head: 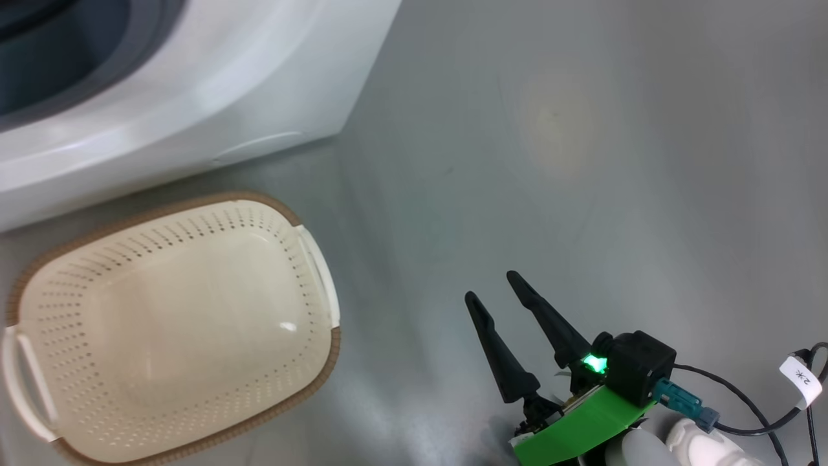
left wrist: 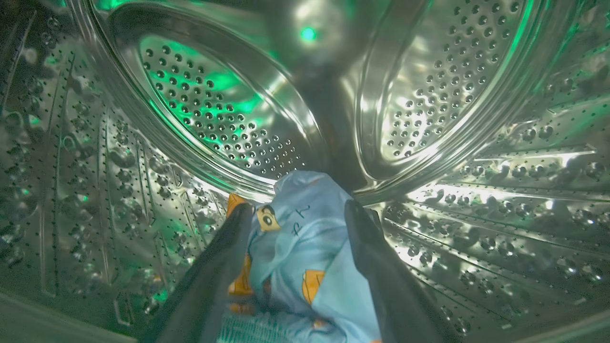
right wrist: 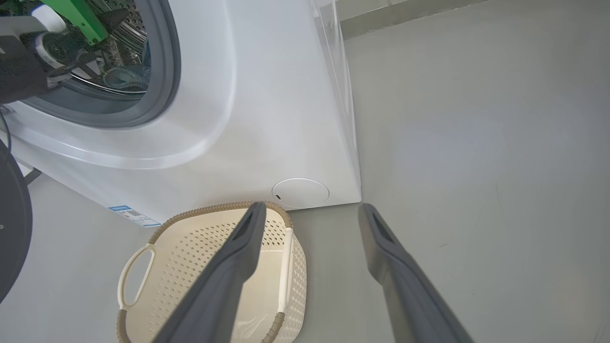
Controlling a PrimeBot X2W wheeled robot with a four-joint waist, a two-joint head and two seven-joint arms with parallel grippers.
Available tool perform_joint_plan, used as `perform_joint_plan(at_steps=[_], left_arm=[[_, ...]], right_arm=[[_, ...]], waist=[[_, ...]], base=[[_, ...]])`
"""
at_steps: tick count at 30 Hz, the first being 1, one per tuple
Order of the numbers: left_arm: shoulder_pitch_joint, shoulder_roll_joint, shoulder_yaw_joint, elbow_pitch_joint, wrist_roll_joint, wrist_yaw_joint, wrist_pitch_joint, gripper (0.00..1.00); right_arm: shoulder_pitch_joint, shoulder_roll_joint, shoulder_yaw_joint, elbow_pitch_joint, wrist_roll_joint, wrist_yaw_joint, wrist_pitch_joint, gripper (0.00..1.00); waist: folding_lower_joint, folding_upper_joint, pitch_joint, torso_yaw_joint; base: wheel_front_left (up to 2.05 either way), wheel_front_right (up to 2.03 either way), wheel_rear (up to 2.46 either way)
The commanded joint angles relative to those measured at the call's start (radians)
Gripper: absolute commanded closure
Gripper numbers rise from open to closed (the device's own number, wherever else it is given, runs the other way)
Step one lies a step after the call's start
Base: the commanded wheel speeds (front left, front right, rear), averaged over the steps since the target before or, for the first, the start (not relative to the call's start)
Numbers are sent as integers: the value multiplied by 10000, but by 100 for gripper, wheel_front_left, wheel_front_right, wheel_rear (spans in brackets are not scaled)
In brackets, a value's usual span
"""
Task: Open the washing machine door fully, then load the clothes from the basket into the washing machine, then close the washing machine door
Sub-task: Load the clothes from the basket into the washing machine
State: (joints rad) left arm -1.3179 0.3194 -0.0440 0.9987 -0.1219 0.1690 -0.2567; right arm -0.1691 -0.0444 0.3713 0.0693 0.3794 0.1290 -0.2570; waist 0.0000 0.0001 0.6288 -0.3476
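My left gripper [left wrist: 298, 209] is deep inside the steel drum [left wrist: 214, 105] of the washing machine [head: 194, 84]. Its fingers stand wide apart, open. The clothes [left wrist: 305, 238], light blue with orange figures, sit bunched between them. In the right wrist view my left arm [right wrist: 81, 19] reaches through the grey-sealed opening, and the washing machine door [right wrist: 12, 224] shows as a black rim swung out at the left edge. The basket [head: 168, 323] stands on the floor in front of the machine with nothing in it. To its right hangs my right gripper [head: 490, 286], open and holding nothing.
The grey floor [head: 582, 162] stretches bare to the right of the machine. A round cover [right wrist: 300, 193] and a blue label [right wrist: 133, 215] sit low on the machine's front, just behind the basket [right wrist: 190, 247]. A cable [head: 757, 408] trails from my right wrist.
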Motion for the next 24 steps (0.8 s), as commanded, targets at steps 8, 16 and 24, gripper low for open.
perform_joint_plan(at_steps=[8,16,24], left_arm=[[1863,-443,249,-1028,-413,51,-50,0],[3829,-1352,509,-2033,-741,-53,-50,0],[6088,-2056,492,-2933,-760,-540,-51,0]], right_arm=[[139,-58,-172,-6,-103,17,-48,0],[415,-58,-710,121,-383,17,-48,0],[723,-58,-1255,140,-812,17,-48,0]], waist=[[0,-1,-1245,757],[0,-1,-2349,1312],[0,-1,-3374,1705]], base=[[0,0,0],[0,0,0],[0,0,0]])
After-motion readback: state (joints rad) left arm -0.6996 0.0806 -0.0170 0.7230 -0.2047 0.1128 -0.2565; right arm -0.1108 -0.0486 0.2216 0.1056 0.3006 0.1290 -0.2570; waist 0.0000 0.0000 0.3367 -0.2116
